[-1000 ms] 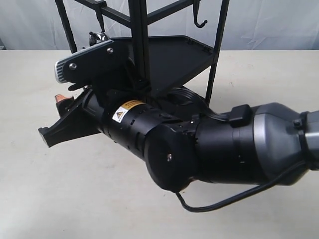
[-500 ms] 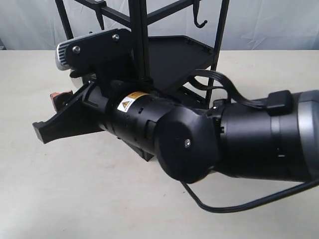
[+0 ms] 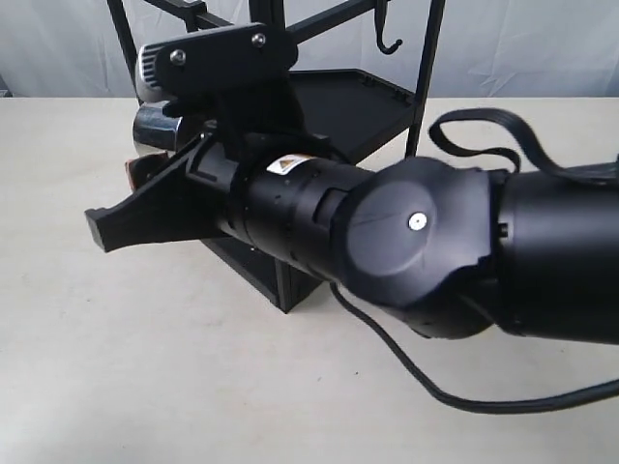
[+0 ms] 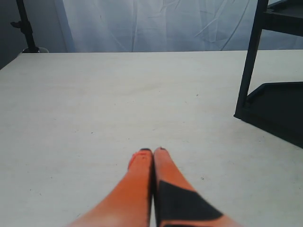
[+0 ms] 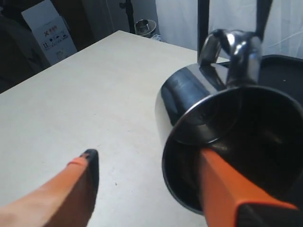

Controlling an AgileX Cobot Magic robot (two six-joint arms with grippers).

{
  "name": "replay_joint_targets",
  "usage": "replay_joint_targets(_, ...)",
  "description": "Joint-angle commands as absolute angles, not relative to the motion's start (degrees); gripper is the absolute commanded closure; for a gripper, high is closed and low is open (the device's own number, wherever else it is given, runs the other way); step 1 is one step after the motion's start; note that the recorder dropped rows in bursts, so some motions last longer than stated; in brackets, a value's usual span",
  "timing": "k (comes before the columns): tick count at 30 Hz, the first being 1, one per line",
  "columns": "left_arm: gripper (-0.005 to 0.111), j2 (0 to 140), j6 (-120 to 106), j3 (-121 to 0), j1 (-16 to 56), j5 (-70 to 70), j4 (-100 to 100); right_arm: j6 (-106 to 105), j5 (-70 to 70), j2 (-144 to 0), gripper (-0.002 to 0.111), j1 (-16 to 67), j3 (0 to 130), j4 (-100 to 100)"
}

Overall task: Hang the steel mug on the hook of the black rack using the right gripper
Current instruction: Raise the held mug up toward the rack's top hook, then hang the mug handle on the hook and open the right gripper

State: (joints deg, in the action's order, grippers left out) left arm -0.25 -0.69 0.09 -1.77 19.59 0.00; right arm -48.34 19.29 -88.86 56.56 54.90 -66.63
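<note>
The steel mug [image 3: 155, 130] shows between the fingers of my right gripper [image 3: 121, 145], in front of the black rack [image 3: 338, 106]. In the right wrist view the mug [image 5: 189, 104] is tilted with its mouth toward the camera. One orange finger [image 5: 227, 184] reaches inside it and the other finger [image 5: 75, 184] stands well clear of its wall, so the right gripper [image 5: 147, 156] is open. The mug's handle [image 5: 232, 42] points up beside a rack post; whether it sits on a hook is hidden. One free hook [image 3: 390, 43] hangs at the rack's top right. My left gripper [image 4: 153, 151] is shut over bare table.
The right arm [image 3: 435, 242] fills the middle of the exterior view, trailing a black cable [image 3: 435, 387]. A rack post [image 4: 248, 61] and lower shelf [image 4: 279, 109] stand near the left gripper. A cardboard box [image 5: 47, 28] sits beyond the table edge.
The right arm has risen and swung up toward the rack's top. The gripper's upper finger now sits higher, and the mug's body has come into sight between the fingers.
</note>
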Motion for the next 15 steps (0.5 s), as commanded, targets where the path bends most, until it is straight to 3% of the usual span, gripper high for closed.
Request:
replay_joint_targets(1,0.107,0.0,-0.4,0.0,-1.5,18.8,0.0,-59.1,19.9,-85.7,0.051,56.6,54.4,-77.1)
replay_joint_targets(9,0.107,0.0,-0.4,0.0,-1.5,18.8,0.0,-70.0,19.5,-78.7,0.052,56.6,49.8,-89.6)
replay_joint_targets(11,0.107,0.0,-0.4,0.0,-1.5,18.8,0.0,-72.5,18.2,-76.4,0.058,56.6,48.2,-92.1)
replay_joint_targets(15,0.107,0.0,-0.4,0.0,-1.5,18.8,0.0,-73.5,12.2,-71.2,0.086,56.6,44.9,-96.1)
